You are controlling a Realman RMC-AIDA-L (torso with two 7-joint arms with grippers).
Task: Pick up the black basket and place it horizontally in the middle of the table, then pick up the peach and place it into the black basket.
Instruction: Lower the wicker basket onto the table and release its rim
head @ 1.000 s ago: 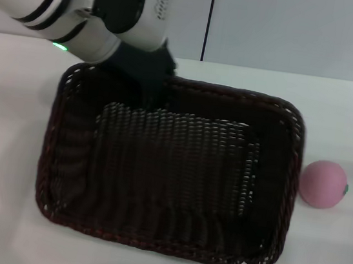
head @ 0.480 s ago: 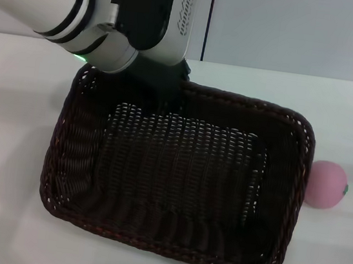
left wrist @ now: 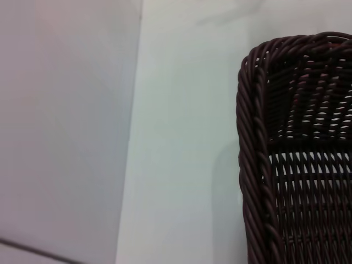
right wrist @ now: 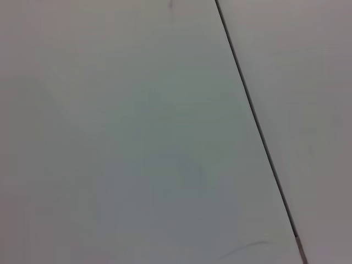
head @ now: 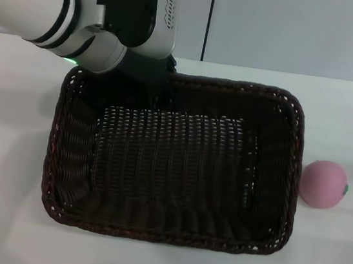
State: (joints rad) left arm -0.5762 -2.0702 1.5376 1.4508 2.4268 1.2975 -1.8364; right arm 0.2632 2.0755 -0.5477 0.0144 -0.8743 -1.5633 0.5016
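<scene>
Since half second ago, we see basket point(head: 172, 164) swung from tilted to square with surface point(head: 5, 148) edges, long side across; left arm shifted slightly left. Basket sits mid-surface. Left end effector point(head: 158, 90) at far rim, left of centre; whether pinching rim or spread, we cannot tell. Peach point(head: 323, 183) on surface just beside basket's right wall. Right end effector out of sight.

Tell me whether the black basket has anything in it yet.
Empty. The black basket shows only bare woven floor; the peach lies outside on the table, beside its right end.
</scene>
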